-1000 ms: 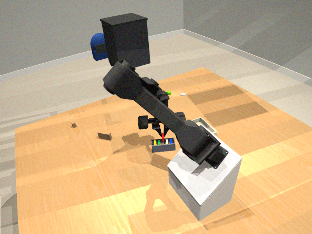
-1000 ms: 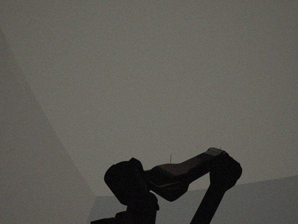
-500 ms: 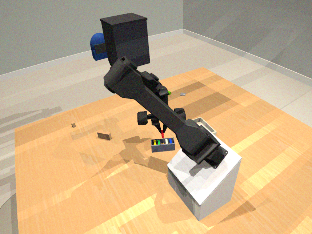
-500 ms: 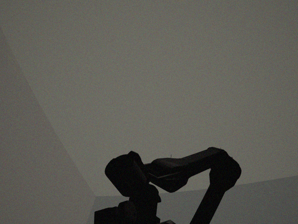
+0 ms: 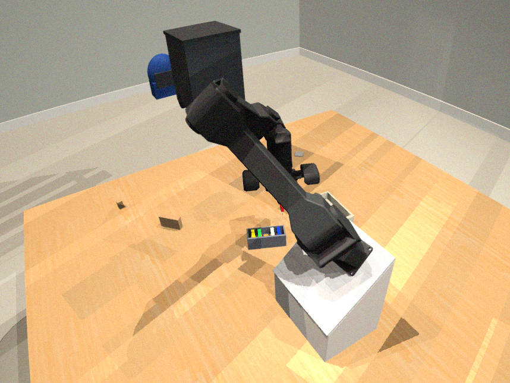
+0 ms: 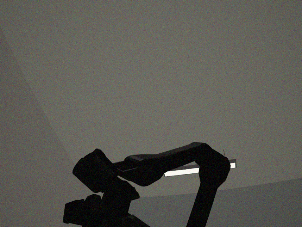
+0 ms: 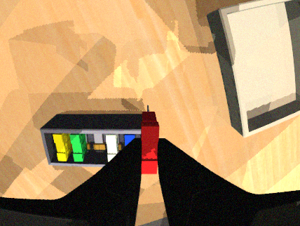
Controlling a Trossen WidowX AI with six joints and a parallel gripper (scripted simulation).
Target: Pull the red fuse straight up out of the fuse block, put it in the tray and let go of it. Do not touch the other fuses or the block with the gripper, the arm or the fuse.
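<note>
My gripper point(image 7: 148, 145) is shut on the red fuse point(image 7: 150, 140) point(image 5: 282, 207), which is out of the block and held above the table. In the wrist view the fuse overlaps the right end of the fuse block point(image 7: 92, 121) point(image 5: 267, 242). The block holds a yellow fuse point(image 7: 61, 147), a green fuse point(image 7: 78, 147), a white fuse point(image 7: 111, 144) and a blue fuse point(image 7: 130, 140); the middle slot is empty. The tray point(image 7: 261, 67) point(image 5: 349, 214) lies to the right of the fuse in the wrist view; in the top view the arm hides part of it.
The white pedestal point(image 5: 342, 304) under the arm base stands close to the block and tray. A brown block point(image 5: 169, 223) and a small dark piece point(image 5: 120, 204) lie to the left. A flat grey piece point(image 5: 299, 154) lies at the back. The exterior view shows only the arm, walls and a lamp.
</note>
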